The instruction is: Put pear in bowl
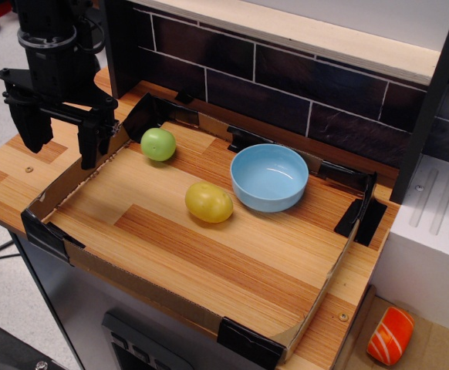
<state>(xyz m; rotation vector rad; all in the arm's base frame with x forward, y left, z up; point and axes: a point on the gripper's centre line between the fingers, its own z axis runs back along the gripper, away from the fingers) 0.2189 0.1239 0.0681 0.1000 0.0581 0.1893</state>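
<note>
Right of the gripper [61,137], and a little farther from the camera, the pear [158,144] sat near the tray's [59,189] back corner. Its jaws stood apart, holding nothing, hanging over the tray's left wall. Farther right lay a yellow fruit [208,202], then the bowl [269,177], well apart from the pear. The pear looked roundish, with no clear long axis. No writing or brand could be read.
</note>
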